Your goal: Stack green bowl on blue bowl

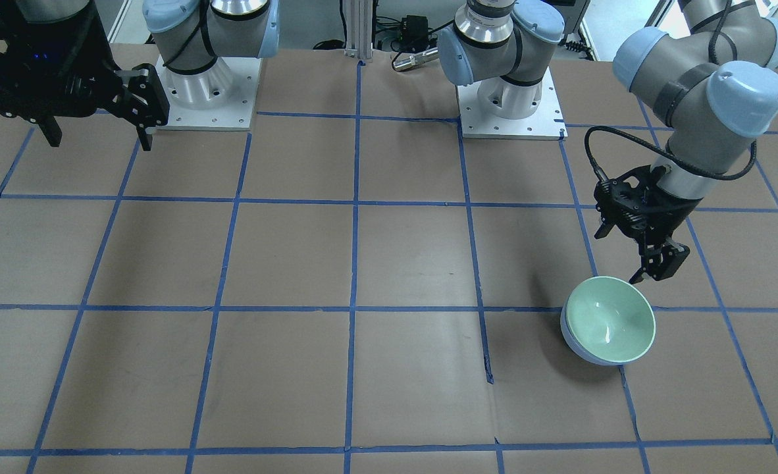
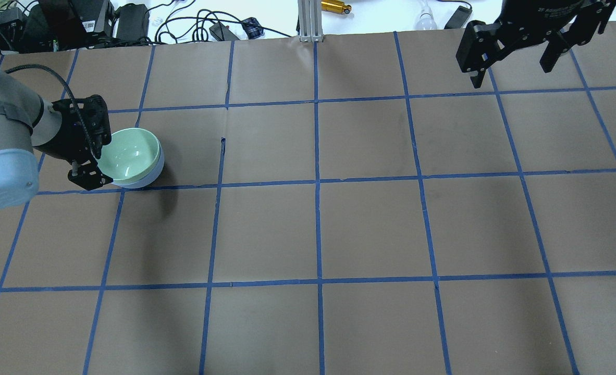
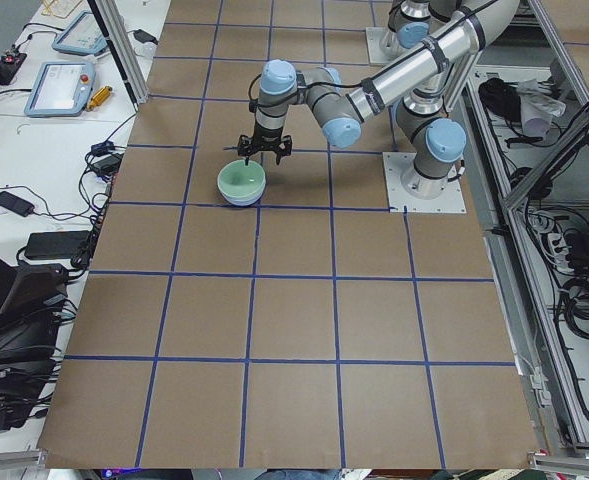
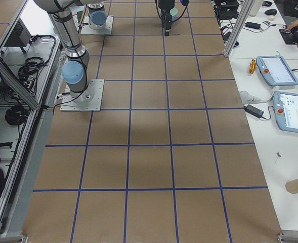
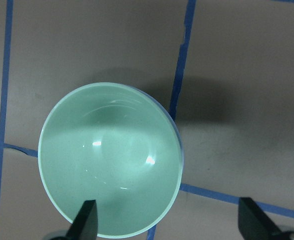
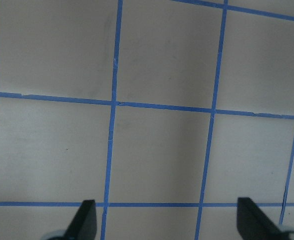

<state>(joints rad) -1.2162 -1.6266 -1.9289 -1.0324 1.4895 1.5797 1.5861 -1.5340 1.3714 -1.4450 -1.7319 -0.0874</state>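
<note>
The green bowl (image 1: 609, 319) sits nested upright inside the blue bowl (image 1: 569, 337) on the robot's left side of the table. Both also show in the overhead view, the green bowl (image 2: 129, 153) inside the blue bowl (image 2: 149, 178). My left gripper (image 1: 655, 270) is open and empty, just above and beside the bowls' rim on the robot's side. In the left wrist view the green bowl (image 5: 109, 160) fills the middle, and one fingertip (image 5: 87, 220) overlaps its near rim. My right gripper (image 2: 512, 70) is open and empty, raised far off on the other side.
The brown paper table cover (image 2: 318, 224) carries a blue tape grid. Cables, power bricks and a post (image 2: 308, 21) lie beyond the far edge. The two arm bases (image 1: 511, 99) stand at the robot's edge of the table.
</note>
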